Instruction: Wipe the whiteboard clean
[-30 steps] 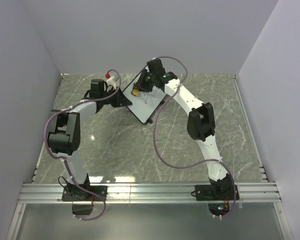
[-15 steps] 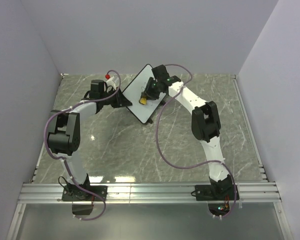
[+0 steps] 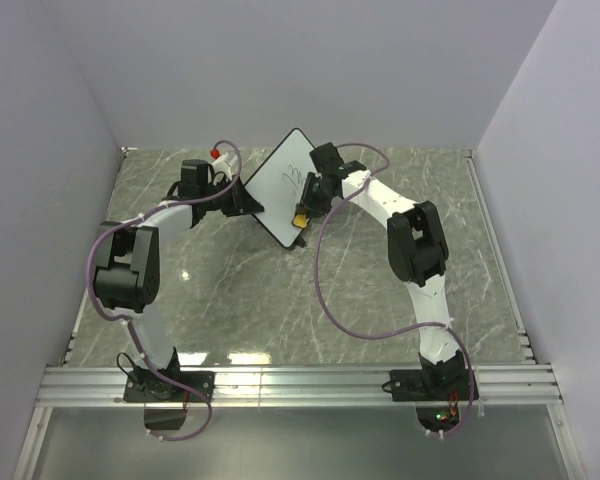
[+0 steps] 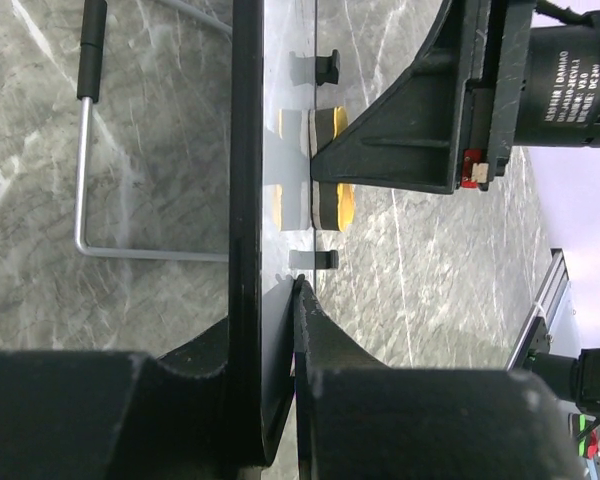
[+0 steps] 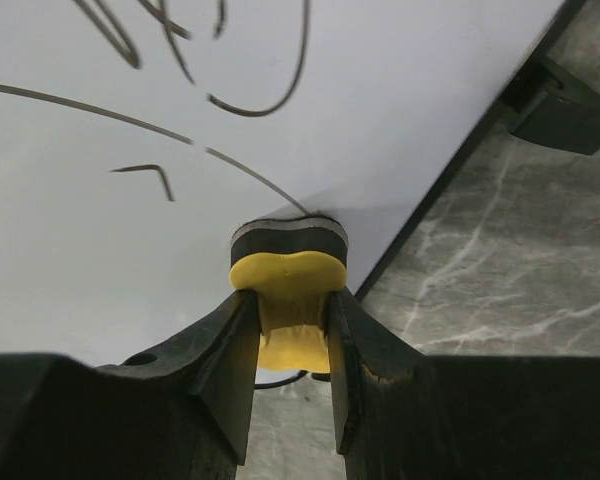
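Grey marbled table (image 3: pixel 240 300) boxed in by pale walls (image 3: pixel 280 60)
The left arm's purple cable has a small red end; ribbed aluminium rails (image 3: pixel 300 385) run across the table's near edge.

- The whiteboard (image 5: pixel 100 220) runs off the right wrist view's top and left edges, scribbles (image 5: pixel 250 110) cut short.
- Left wrist view: it stands edge-on, writing hidden.
- The right end effector (image 5: pixel 288 335) half hides the eraser (image 5: pixel 285 290).
- From above, scribbles too small to read.

On the black motor housing (image 4: pixel 570 75) behind the right gripper (image 5: pixel 290 305) stands "DAMIAO"; the smaller print beside it is too fine to read. The whiteboard (image 5: pixel 130 200) just ahead of that gripper's fingertips bears only unreadable black scribbles.
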